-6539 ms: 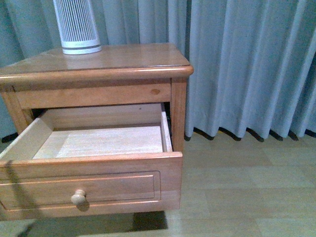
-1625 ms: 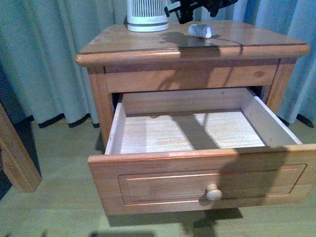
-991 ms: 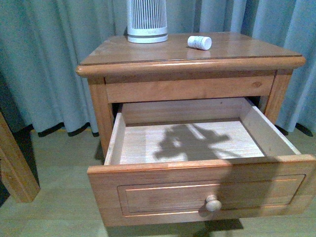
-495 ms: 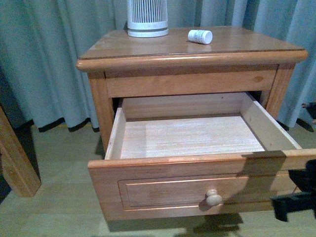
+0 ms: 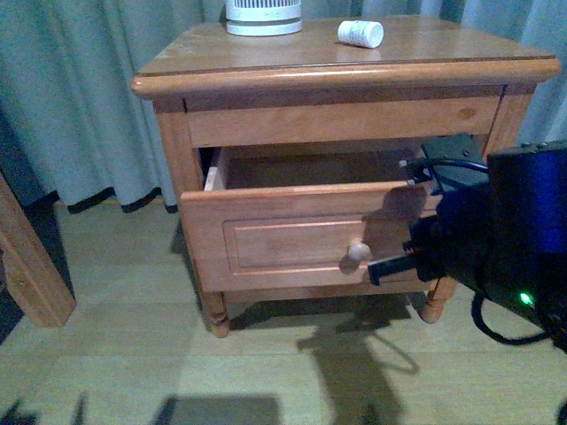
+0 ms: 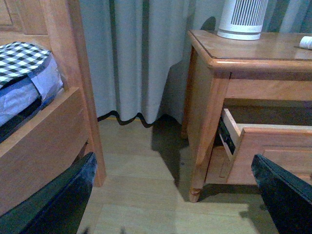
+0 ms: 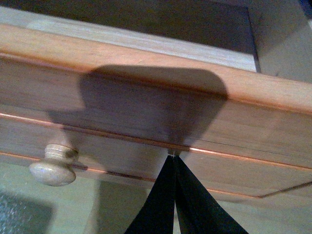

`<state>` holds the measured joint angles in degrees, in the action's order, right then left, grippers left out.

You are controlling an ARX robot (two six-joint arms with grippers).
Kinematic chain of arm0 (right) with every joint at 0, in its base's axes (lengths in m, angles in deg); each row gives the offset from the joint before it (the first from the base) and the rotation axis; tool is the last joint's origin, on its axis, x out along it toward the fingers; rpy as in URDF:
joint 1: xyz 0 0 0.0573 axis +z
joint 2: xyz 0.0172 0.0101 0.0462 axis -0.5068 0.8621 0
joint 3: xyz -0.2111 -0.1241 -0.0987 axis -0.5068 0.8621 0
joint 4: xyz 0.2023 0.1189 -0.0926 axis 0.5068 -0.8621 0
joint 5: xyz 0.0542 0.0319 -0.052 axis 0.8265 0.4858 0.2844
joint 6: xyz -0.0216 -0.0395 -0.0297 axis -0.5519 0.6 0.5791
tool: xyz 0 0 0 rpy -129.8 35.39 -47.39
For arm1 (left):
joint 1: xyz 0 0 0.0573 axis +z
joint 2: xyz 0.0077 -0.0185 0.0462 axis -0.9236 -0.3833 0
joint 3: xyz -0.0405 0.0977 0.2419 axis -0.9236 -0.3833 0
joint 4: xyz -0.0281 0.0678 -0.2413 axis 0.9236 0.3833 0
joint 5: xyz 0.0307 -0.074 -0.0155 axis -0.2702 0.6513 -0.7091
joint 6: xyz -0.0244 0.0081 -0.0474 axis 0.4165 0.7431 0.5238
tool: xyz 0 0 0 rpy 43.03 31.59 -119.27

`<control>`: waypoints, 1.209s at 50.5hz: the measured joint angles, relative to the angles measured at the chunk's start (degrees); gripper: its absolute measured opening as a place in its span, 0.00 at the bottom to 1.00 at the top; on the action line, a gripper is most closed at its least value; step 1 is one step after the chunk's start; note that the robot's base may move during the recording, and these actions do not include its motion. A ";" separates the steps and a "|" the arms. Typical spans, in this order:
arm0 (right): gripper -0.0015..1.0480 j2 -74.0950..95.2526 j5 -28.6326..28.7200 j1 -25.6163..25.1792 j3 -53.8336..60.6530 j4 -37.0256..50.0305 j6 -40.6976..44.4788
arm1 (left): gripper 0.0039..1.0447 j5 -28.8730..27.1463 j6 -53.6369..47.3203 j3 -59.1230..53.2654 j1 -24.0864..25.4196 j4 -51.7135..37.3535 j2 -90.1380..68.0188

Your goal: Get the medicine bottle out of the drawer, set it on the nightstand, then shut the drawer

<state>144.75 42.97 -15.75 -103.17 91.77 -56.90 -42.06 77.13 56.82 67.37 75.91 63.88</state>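
Medicine bottle (image 5: 361, 34): lies on its side on the nightstand (image 5: 266, 62) top, near the ribbed cylinder (image 5: 262, 15).
Drawer (image 5: 292, 239): partly open.
Right claw (image 7: 173, 155): fingers pressed together, tips touching the drawer front beside the knob (image 7: 52, 169).
Left claw (image 6: 170, 195): spread wide, holding nothing, above the floor (image 6: 141, 170).

We find no text, label, brand, number or sign that can be read in any view. The medicine bottle (image 5: 361, 34), lying on the nightstand (image 5: 266, 62) well above the right gripper (image 5: 390, 267), carries a label, but its print is too small and blurred for us to make out.
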 joint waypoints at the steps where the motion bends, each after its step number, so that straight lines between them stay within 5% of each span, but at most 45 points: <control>1: 0.03 0.48 0.07 -0.04 -0.74 0.00 0.15 | 0.94 0.00 0.02 0.00 0.00 0.00 0.00; 33: 0.03 12.59 4.83 -4.98 -27.39 -9.81 6.88 | 0.94 0.00 0.00 0.00 0.00 0.00 0.00; 48: 0.03 3.76 6.75 -7.37 -20.24 -11.87 -2.32 | 0.94 0.00 0.02 0.00 0.00 0.00 0.00; 61: 0.03 -29.88 13.00 -9.09 -2.16 -20.44 -13.55 | 0.94 0.00 0.00 0.00 0.00 0.00 0.00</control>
<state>114.87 55.97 -24.84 -105.33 71.33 -70.45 -42.06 77.13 56.82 67.37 75.91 63.88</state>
